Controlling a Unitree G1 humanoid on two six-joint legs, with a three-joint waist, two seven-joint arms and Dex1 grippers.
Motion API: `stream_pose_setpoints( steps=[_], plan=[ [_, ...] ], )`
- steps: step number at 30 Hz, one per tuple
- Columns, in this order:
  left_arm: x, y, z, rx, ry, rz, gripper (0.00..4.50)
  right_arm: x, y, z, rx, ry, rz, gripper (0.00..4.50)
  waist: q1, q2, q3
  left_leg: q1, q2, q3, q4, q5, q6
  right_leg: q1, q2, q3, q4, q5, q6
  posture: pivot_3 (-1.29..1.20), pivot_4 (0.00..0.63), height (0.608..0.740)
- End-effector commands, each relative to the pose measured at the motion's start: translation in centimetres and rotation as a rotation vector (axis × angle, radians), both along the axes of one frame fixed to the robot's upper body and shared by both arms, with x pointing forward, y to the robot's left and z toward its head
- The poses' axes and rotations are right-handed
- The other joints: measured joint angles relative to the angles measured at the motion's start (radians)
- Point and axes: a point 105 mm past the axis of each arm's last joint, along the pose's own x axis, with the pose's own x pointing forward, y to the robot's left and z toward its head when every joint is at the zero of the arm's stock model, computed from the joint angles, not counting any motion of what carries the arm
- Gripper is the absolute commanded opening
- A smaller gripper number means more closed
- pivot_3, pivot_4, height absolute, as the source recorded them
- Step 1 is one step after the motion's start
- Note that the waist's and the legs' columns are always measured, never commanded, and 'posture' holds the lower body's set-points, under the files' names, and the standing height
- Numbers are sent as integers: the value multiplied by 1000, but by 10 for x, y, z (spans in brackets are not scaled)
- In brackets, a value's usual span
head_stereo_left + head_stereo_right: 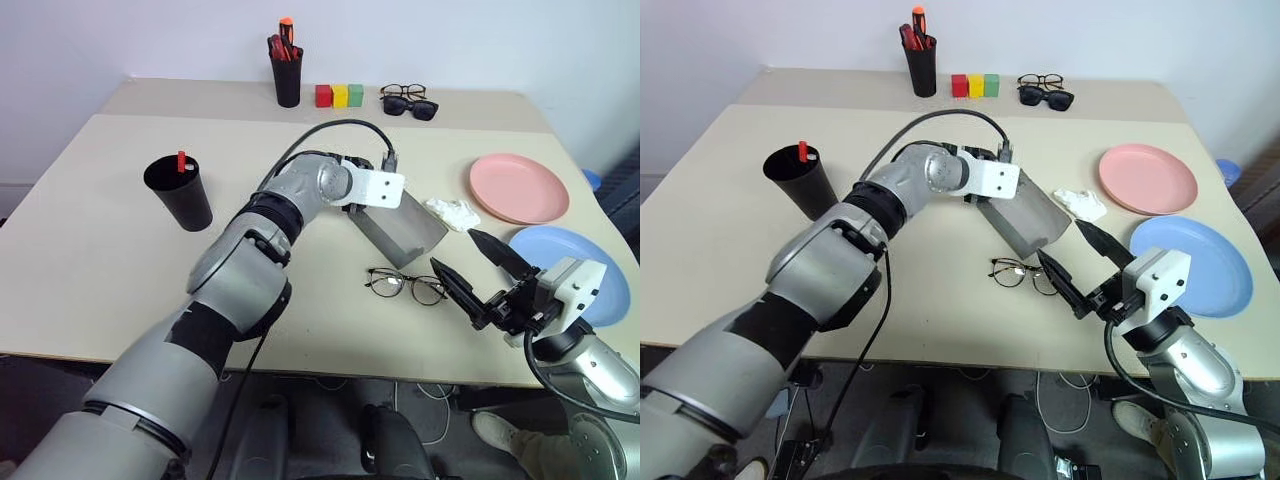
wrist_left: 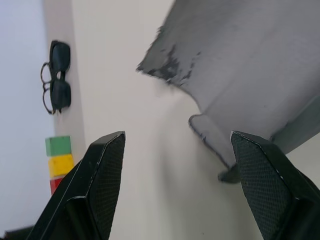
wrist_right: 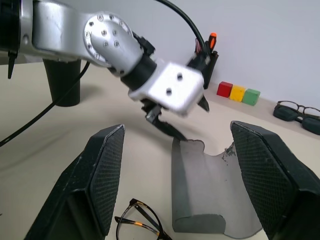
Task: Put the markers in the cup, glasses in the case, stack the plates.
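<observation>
The grey box-shaped spectacle case (image 1: 402,232) lies just beyond the left gripper (image 2: 175,150), whose fingers stand spread, empty. The thin black-framed clear glasses (image 1: 405,285) lie just beside the case, near the spread, empty right gripper (image 1: 470,270); the right wrist view shows the case's open inside

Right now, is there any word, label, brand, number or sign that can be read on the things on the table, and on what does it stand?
None: no readable text anywhere.
grey case: plain, only scuffed edges.
black cup: no print visible.
pink plate and blue plate: plain.
red, yellow and green blocks: plain faces.
pen holder: any print too small to tell.
</observation>
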Motion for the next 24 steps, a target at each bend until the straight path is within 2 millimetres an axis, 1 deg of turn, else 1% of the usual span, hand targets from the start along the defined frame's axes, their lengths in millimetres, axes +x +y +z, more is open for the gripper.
stream_pose_setpoints(
  steps=[1,2,4,6,8,11,15,19,24],
  plan=[
    [-5,-11,7,53,-35,-62,3414,-6,4,9,0,-51,1,3454,0,0,0,0,0,0,0,0,0,0,0,0,0,0,0,0,150,740],
    [-7,-12,6,56,-24,-67,3414,-6,5,9,2,-50,1,3454,0,0,0,0,0,0,0,0,0,0,0,0,0,0,0,0,150,740],
    [-11,-12,3,41,54,-75,3414,-7,5,9,4,-49,1,3454,0,0,0,0,0,0,0,0,0,0,0,0,0,0,0,0,150,740],
    [-15,-11,6,13,136,-82,3414,-8,5,9,5,-48,-1,3454,-1,0,0,0,0,0,0,0,0,0,0,0,0,0,0,0,150,740],
    [-20,-6,6,2,240,-98,3414,-8,3,8,5,-45,-2,3454,-2,0,0,0,0,0,0,0,0,0,0,0,0,0,0,0,150,740],
    [-25,0,8,0,329,-117,3414,-6,2,7,5,-43,0,3454,-2,0,0,0,0,0,0,0,0,0,0,0,0,0,-1,0,150,740],
    [-24,1,19,-62,336,-113,3414,-2,3,8,7,-49,10,3454,-1,0,0,0,0,0,0,0,0,0,0,0,0,0,0,0,150,740],
    [-19,7,31,-99,314,-91,3414,1,5,9,8,-53,24,3454,-1,0,0,0,0,0,0,0,0,0,0,0,1,0,0,0,150,740],
    [-25,16,38,-102,409,-119,3414,2,5,7,7,-49,33,3454,-2,0,0,0,0,0,0,0,0,0,0,0,1,0,0,0,150,740]
  ],
)
